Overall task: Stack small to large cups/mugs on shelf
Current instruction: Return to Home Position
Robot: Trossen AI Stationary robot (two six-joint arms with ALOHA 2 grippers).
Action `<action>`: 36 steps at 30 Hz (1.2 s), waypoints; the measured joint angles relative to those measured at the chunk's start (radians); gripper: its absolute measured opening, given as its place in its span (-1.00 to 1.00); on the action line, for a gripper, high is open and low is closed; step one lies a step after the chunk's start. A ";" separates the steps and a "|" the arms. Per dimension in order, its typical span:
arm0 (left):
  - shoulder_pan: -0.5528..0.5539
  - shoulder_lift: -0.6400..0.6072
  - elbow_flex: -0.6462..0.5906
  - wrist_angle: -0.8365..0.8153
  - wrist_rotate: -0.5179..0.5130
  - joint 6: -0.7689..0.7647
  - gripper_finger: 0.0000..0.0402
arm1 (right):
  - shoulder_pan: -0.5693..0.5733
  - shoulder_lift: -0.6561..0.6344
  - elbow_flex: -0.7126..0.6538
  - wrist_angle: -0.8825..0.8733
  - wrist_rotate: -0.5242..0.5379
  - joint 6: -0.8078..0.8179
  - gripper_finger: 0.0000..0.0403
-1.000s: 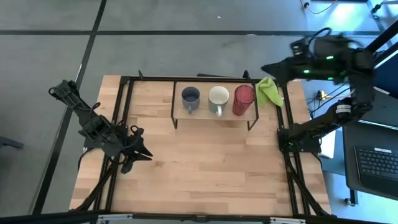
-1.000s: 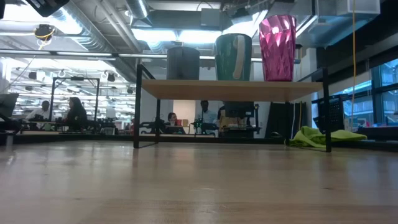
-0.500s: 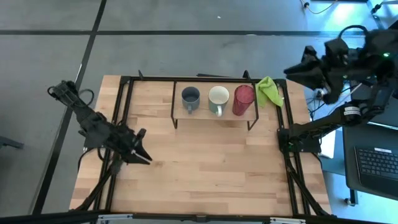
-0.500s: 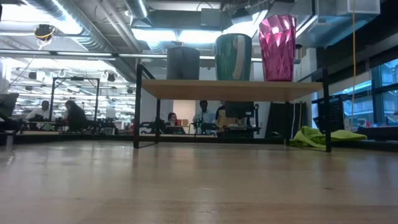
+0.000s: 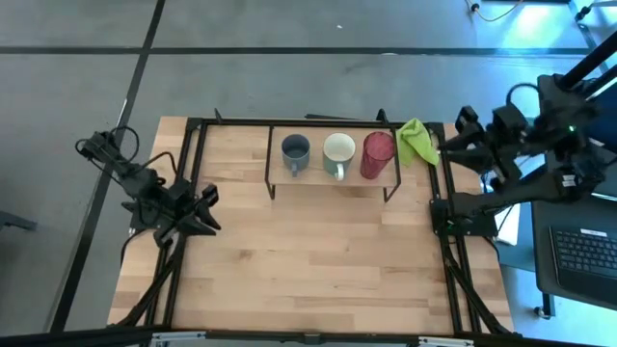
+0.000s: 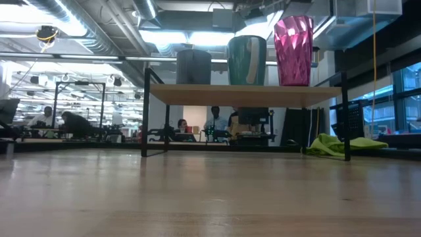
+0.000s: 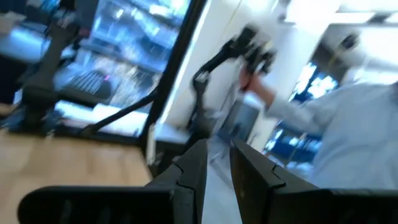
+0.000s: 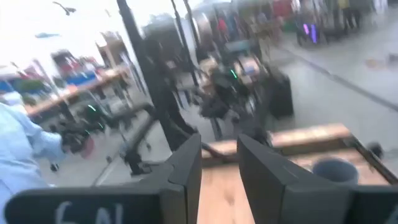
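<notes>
Three cups on shelf; left claw, right claw empty, each slightly ajar.

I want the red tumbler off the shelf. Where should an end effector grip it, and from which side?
Probably pinch the rim wall from above: the red tumbler stands upright, open-topped, handleless, at the shelf's right end, a mug close beside.

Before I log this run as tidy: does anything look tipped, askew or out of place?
Nothing stands out. The grey mug, green mug and red tumbler stand upright in a row on the shelf; a green cloth lies crumpled on the table beside it.
</notes>
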 joint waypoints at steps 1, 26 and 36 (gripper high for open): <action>0.001 -0.025 -0.046 0.055 0.011 0.001 -0.68 | 0.006 -0.044 -0.068 0.062 -0.001 0.001 -0.48; 0.003 -0.420 -0.539 0.528 0.024 0.186 -0.68 | 0.036 -0.702 -1.217 1.038 -0.076 -0.034 -0.48; 0.003 -0.441 -0.539 0.182 -0.145 0.050 -0.68 | 0.038 -0.738 -1.400 1.162 -0.172 -0.033 -0.48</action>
